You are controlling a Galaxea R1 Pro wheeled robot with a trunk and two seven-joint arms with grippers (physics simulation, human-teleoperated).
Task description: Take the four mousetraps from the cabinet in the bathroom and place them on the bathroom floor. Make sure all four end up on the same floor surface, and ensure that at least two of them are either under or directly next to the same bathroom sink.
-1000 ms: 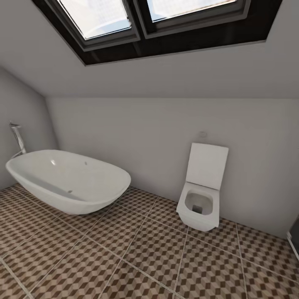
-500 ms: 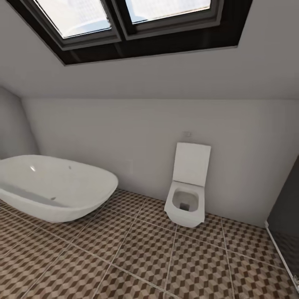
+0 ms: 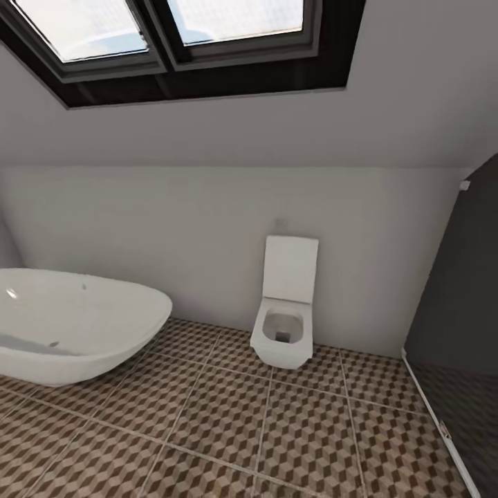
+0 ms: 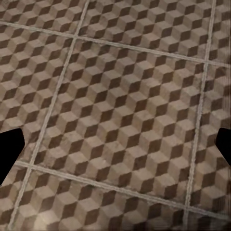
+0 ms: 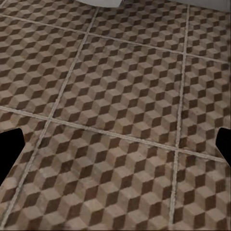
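The bathroom floor (image 3: 228,422) spreads ahead of me, its large tiles printed with brown, beige and white cubes and pale grout lines. The mousetraps, the cabinet and the sink are out of view. In the left wrist view my left gripper (image 4: 115,149) hangs open over bare floor (image 4: 120,106), its dark fingertips (image 4: 9,151) far apart at the picture's edges. Over the same tile pattern (image 5: 120,96), my right gripper (image 5: 115,149) is open too, with nothing between its fingertips (image 5: 9,149).
A white oval bathtub (image 3: 69,325) stands at the left. A white wall-hung toilet (image 3: 282,325) with its lid up sits against the back wall. A dark glass shower panel (image 3: 460,304) rises at the right. A skylight (image 3: 173,28) sits in the sloped ceiling.
The head camera has turned right: bathtub and toilet have slid left in the picture, and the dark shower panel has come into view at the right.
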